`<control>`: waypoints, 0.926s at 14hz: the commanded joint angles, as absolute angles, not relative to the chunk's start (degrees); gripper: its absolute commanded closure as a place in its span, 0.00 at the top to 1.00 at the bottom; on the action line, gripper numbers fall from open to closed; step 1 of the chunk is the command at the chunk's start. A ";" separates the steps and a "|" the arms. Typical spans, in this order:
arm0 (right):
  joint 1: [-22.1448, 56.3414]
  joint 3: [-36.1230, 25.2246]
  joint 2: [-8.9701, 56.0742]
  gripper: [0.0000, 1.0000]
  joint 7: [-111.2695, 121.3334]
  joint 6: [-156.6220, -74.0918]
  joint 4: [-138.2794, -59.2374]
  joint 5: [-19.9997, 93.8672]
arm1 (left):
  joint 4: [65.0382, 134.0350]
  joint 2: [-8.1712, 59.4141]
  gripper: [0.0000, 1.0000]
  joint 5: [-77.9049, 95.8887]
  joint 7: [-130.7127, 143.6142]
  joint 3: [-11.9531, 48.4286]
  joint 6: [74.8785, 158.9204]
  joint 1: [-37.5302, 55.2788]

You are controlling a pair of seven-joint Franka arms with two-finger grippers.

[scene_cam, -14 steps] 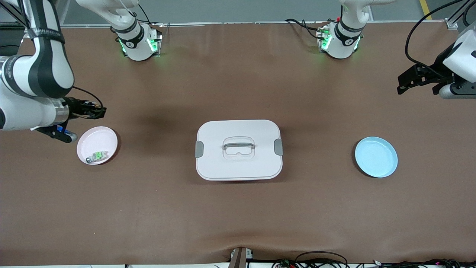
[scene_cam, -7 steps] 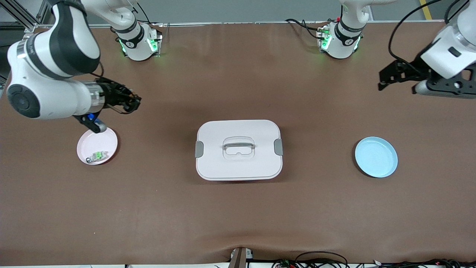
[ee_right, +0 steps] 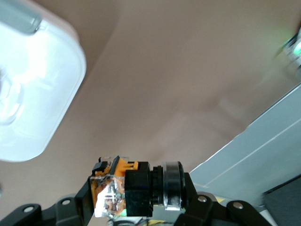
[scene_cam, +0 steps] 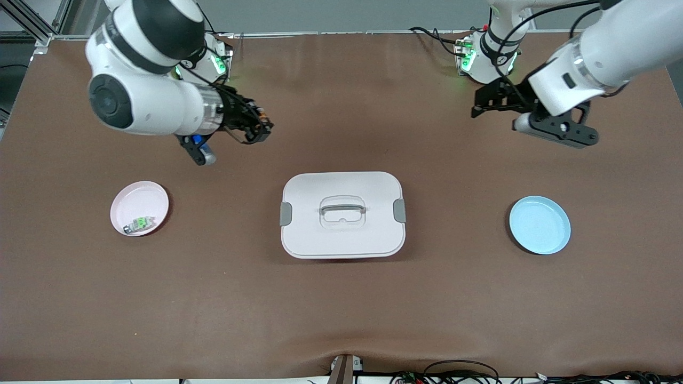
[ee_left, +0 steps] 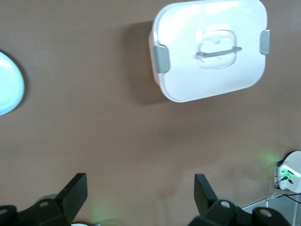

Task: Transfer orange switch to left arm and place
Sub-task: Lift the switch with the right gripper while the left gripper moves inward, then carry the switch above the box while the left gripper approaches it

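Gripping the orange switch (ee_right: pixel 115 188) in closed fingers, the right gripper (scene_cam: pixel 259 127) hangs above bare worktop (scene_cam: pixel 341 298) near the box (scene_cam: pixel 342 214). The left gripper (scene_cam: pixel 488 100), fingers spread wide and empty, hovers toward its own end.

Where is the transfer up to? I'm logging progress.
Done: the right end effector has the orange switch clamped, up over bare table. In hand: carrying it clear of the white box. Left: handover to the open left end effector, which is empty, and set-down.

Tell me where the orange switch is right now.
The orange switch is clamped in the right gripper, up over bare table between the right arm's base and the white box.
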State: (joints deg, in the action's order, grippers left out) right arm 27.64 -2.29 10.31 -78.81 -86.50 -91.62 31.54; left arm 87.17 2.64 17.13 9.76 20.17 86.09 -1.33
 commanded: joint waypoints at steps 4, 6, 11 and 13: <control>35.06 -2.99 10.90 0.36 -88.84 -100.34 -90.70 36.91 | 92.71 0.35 1.00 22.04 13.62 25.22 91.31 -2.11; 37.87 -3.08 11.16 0.36 -91.04 -105.53 -90.79 37.61 | 94.30 -0.17 1.00 24.34 17.29 25.92 93.07 -2.02; 42.71 -3.08 13.27 0.36 -97.46 -116.96 -90.53 37.71 | 101.05 -3.59 1.00 28.46 27.33 30.32 99.39 -2.20; 44.72 -3.08 14.15 0.37 -99.66 -120.74 -90.44 37.62 | 107.28 -7.45 1.00 33.20 27.25 30.32 103.95 -2.29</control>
State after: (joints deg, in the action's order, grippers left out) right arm 42.60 -2.31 12.93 -97.05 -118.24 -91.59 36.81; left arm 99.51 -1.32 28.94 27.24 30.31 99.64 -1.32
